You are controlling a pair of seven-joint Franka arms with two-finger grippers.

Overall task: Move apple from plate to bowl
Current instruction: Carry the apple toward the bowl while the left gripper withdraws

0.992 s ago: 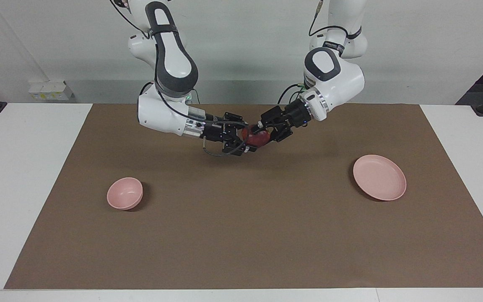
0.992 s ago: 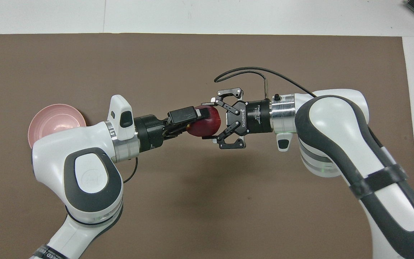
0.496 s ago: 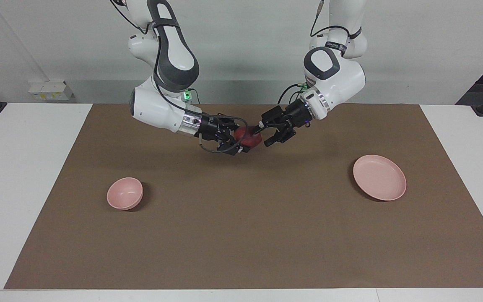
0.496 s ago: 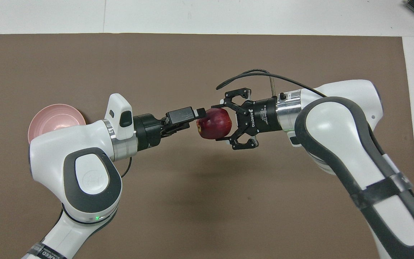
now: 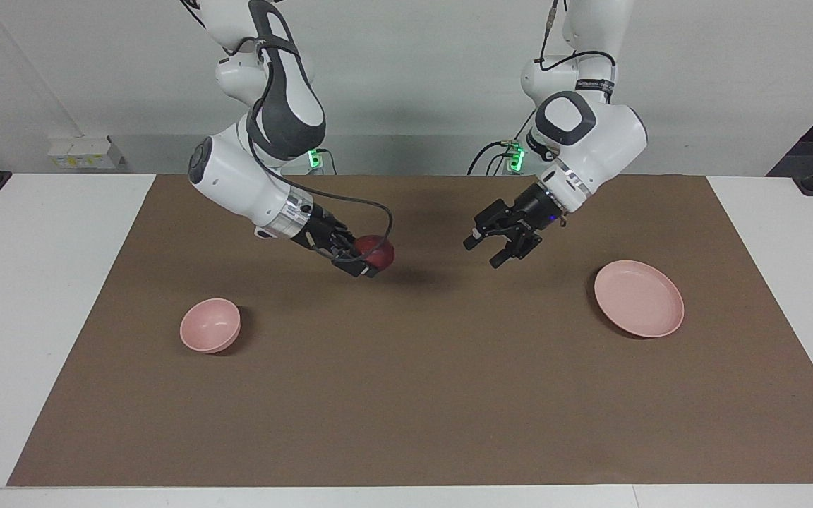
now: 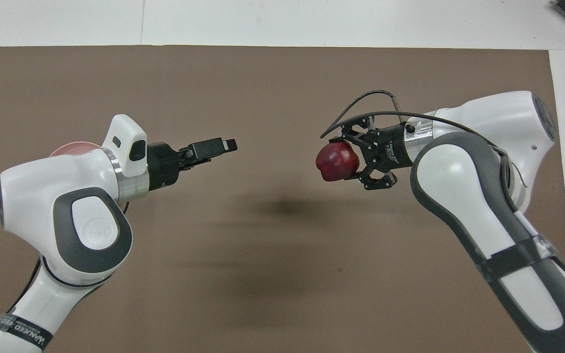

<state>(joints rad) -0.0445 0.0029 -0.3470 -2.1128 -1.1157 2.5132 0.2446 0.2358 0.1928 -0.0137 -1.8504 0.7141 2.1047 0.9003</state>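
Both arms have drawn apart since a second ago, when their grippers met over the middle of the brown mat around the apple; the hand-over is done and the fruit has gone with the right arm. Now the right gripper (image 5: 371, 262) pinches the apple (image 5: 377, 252), its fingers clamped on the dark-red fruit, and holds it in the air over bare mat (image 5: 406, 395), toward the right arm's end of the table. A black cable loops over the right wrist. In the overhead view the apple (image 6: 337, 162) shows clear of the right gripper (image 6: 346, 162) at its tip, with its shadow a dark patch on the mat beneath.

Across the gap, the left gripper (image 5: 485, 250) hangs with its fingers spread and nothing between them, over the mat well in from the plate (image 5: 638, 298) toward the middle. From overhead the left gripper (image 6: 226, 145) points toward the apple, well apart from it.

Pale pink and bare, the plate lies flat on the mat toward the left arm's end of the table; in the overhead view the left arm covers all but a sliver of its rim. At the right arm's end sits the small pink bowl (image 5: 210, 324), upright and holding nothing, well apart from the held apple. A white table (image 5: 39, 296) shows on either side of the mat.
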